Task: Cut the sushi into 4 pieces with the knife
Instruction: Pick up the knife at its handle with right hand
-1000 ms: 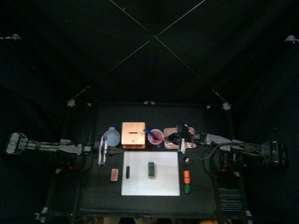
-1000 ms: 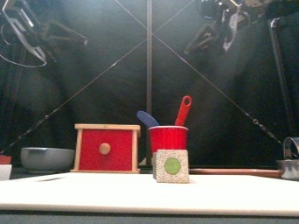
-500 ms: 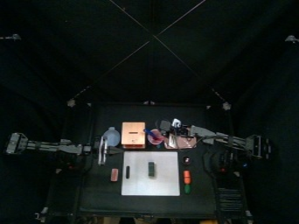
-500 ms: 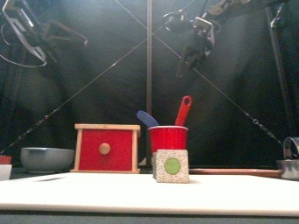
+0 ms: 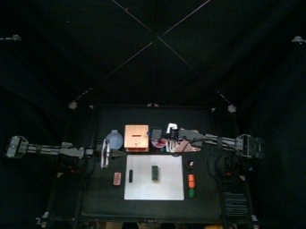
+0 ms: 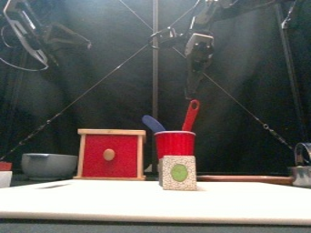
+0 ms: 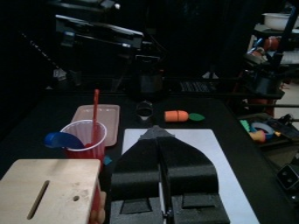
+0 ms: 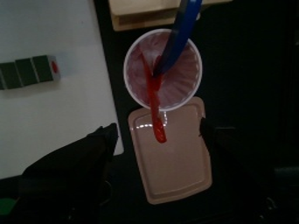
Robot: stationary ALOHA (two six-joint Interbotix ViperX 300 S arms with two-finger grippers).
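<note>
Sushi (image 6: 179, 172), squarish, speckled face, perhaps grainy.

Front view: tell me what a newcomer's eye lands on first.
The red cup at table centre, a red knife and a blue knife sticking out, with the sushi roll on the white cutting board in front of it. The right gripper hangs high above the cup, fingers open.

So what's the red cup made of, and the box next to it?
The red cup looks like smooth plastic: one even colour with a soft shine. The box seems to be wood: its frame is pale and matt like bare timber, and its drawer front looks painted red.
</note>
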